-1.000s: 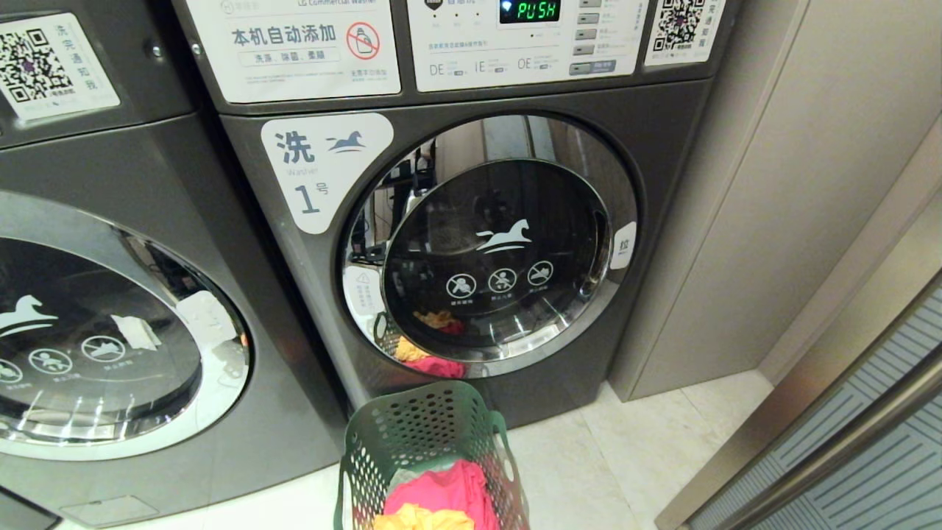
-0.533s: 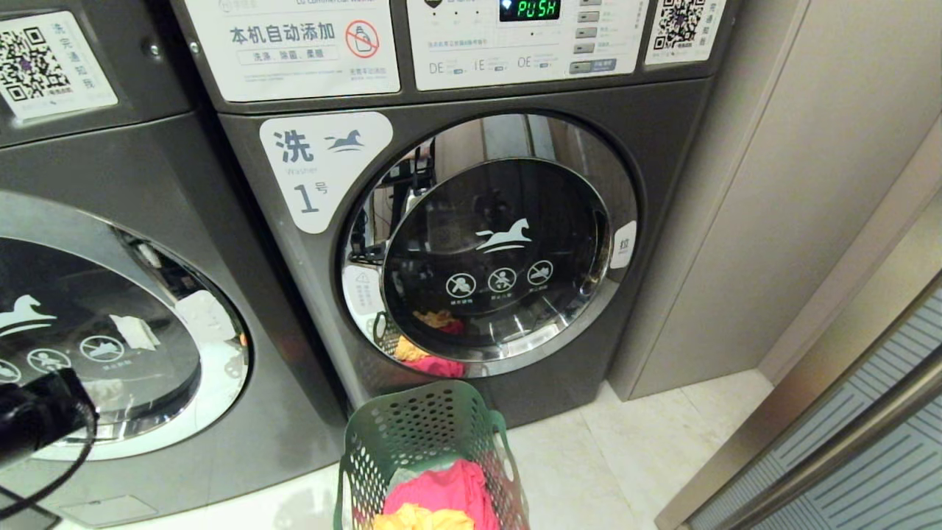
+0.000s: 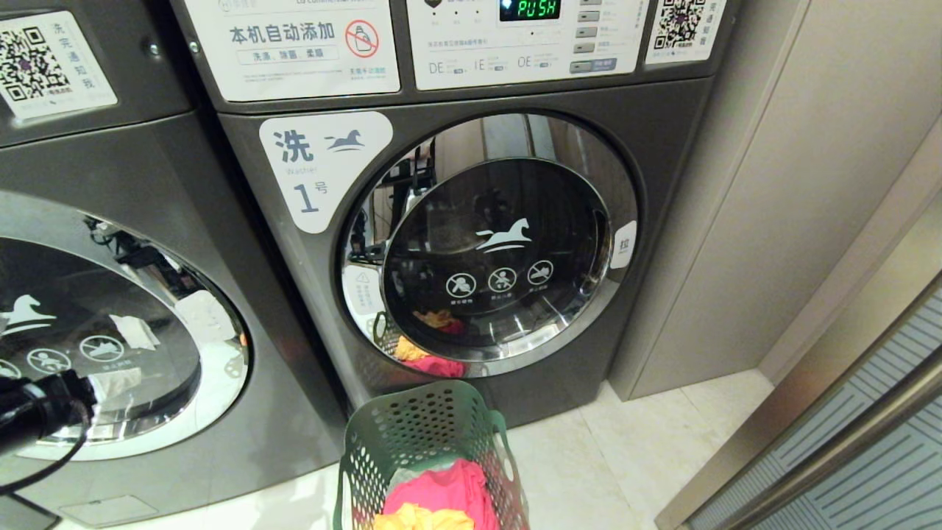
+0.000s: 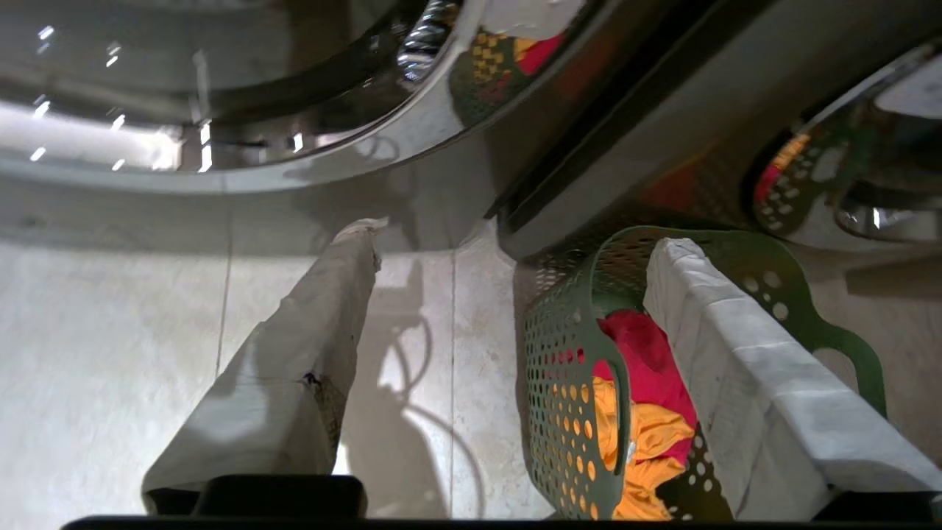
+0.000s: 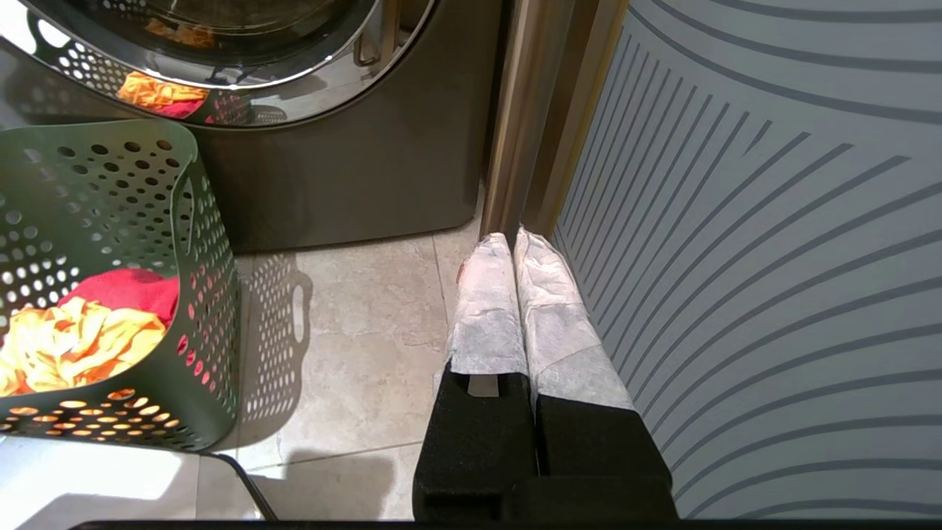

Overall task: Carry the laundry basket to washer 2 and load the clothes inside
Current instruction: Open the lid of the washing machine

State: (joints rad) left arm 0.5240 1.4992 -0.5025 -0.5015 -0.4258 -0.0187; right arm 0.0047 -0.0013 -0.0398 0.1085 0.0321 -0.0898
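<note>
Since a second ago our left arm (image 3: 37,416) has swung into the head view's left edge, and our left gripper (image 4: 508,294) now stands wide, holding nothing. Nearest, the laundry basket (image 3: 423,442) sits on the floor tiles (image 3: 589,471), pink-red and yellow clothes (image 3: 441,500) unloaded inside. Our right gripper (image 5: 515,254) hangs pinched shut beside it. Behind stands the washer labelled "1" (image 3: 471,221), display reading "PUSH"; we judge washer 2 (image 3: 110,294) is its left neighbour, door closed.

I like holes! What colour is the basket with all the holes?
Dark green plastic laundry basket with round holes; shown best in the right wrist view.
</note>
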